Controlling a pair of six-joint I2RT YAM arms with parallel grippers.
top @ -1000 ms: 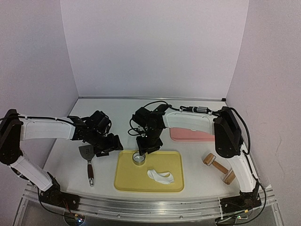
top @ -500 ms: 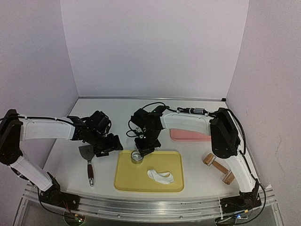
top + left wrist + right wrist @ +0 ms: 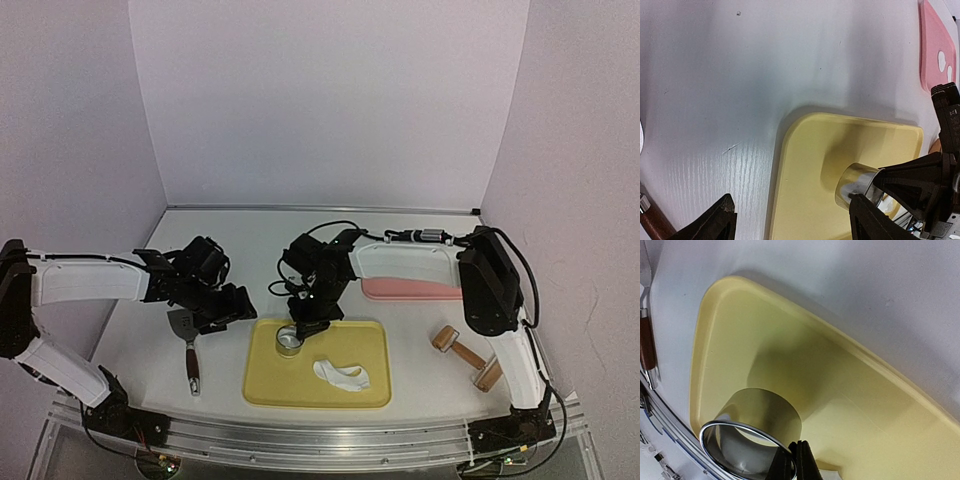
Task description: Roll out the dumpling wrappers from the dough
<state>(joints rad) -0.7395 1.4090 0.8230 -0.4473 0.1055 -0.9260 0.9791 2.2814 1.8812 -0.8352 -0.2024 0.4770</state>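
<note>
My right gripper is shut on the rim of the metal ring cutter, which it holds tilted, low over the left part of the yellow tray. The cutter also shows in the right wrist view with my right gripper pinching its rim. An irregular white dough piece lies on the tray to the right of the cutter. My left gripper is open and empty over the table left of the tray. Two small round white wrappers lie on the pink plate.
A spatula with a wooden handle lies on the table left of the tray, under my left gripper. The pink plate sits behind the tray, partly hidden by the right arm. A wooden rolling pin lies to the right of the tray.
My right gripper has carried the ring cutter slightly down and toward the near side over the tray. My left gripper has drawn back a little to the left.
</note>
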